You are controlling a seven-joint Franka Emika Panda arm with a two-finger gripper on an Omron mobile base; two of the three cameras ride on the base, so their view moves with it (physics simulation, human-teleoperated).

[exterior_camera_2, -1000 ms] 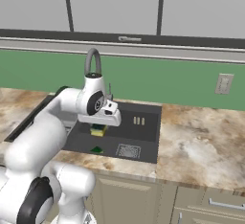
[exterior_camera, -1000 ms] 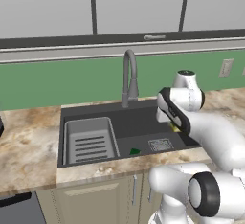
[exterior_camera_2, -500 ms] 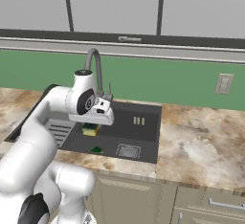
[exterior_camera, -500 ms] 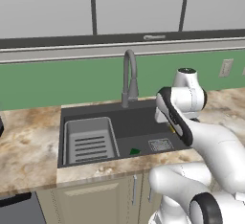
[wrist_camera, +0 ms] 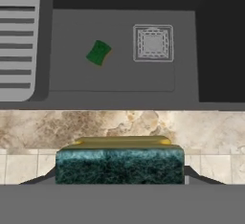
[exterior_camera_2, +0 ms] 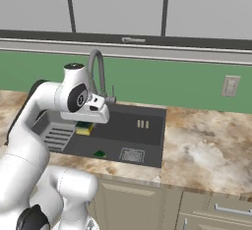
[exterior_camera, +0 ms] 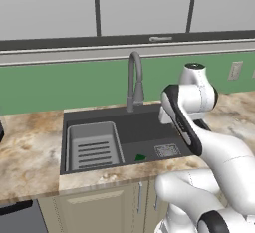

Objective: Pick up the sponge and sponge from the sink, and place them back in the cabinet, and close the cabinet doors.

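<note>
My gripper [wrist_camera: 119,178] is shut on one sponge [wrist_camera: 119,162], green scrub layer facing the camera and yellow base behind it. In the right base view that sponge [exterior_camera_2: 83,127] hangs under the hand, above the left part of the sink [exterior_camera_2: 153,126]. The hand view looks down past the marbled counter edge [wrist_camera: 143,125] into the basin. The other sponge [wrist_camera: 99,52] lies green side up on the dark basin floor, between the rack and the drain; this one [exterior_camera: 141,157] [exterior_camera_2: 100,154] sits near the sink's front wall. The cabinet and its doors are out of view.
A light grey ribbed rack [exterior_camera: 94,145] [wrist_camera: 16,41] fills the sink's left end. The gooseneck faucet [exterior_camera: 134,77] [exterior_camera_2: 97,71] rises behind the basin, close to the hand. A square drain [wrist_camera: 152,42] sits right of the loose sponge. Grey wall cabinets [exterior_camera_2: 118,5] hang overhead.
The hand has lifted with the sponge held in it and swung left, away from the middle of the basin toward its front. The loose sponge has stayed put.
</note>
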